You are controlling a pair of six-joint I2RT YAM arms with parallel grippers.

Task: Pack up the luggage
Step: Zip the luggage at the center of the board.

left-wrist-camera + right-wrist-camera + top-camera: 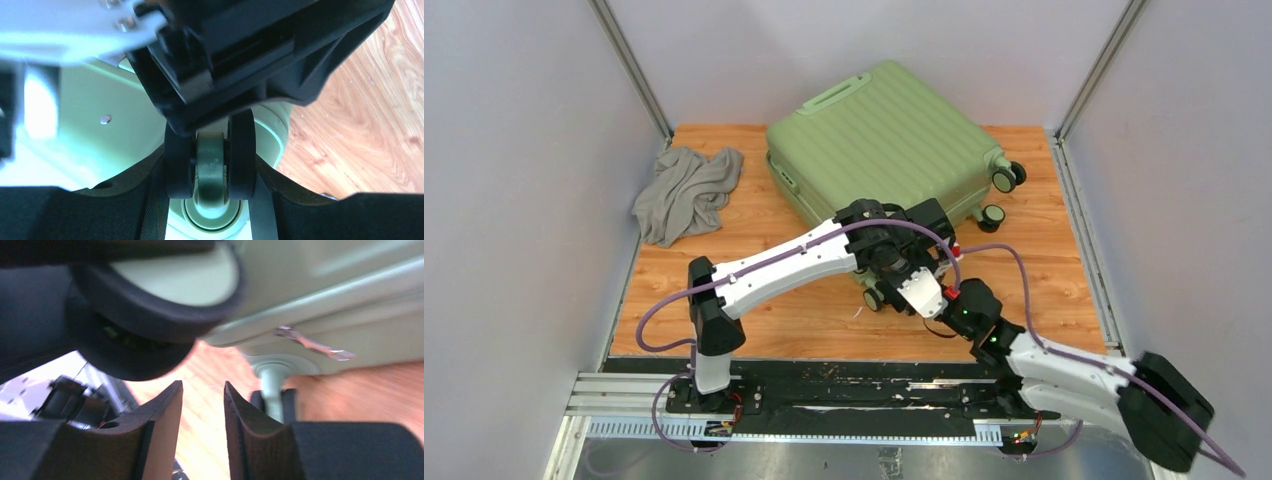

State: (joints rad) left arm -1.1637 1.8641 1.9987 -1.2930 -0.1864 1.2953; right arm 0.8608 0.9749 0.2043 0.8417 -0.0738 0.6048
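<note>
The luggage (879,140) is a light-green ribbed hard-shell suitcase lying closed at the back middle of the wooden table. My left gripper (881,288) is at its near corner. In the left wrist view my left gripper (210,195) is shut on a black-and-green wheel (210,160), with a finger against each tyre below the green shell (90,100). My right gripper (916,292) is right beside it. In the right wrist view it (202,390) is slightly open and empty under the shell (325,290), between a blurred wheel (135,340) and another wheel's stem (272,385).
A crumpled grey cloth (686,192) lies at the table's back left. Two more wheels (1006,180) stick out on the suitcase's right side. A silver zipper pull (315,345) hangs from the shell. Grey walls and metal posts enclose the table.
</note>
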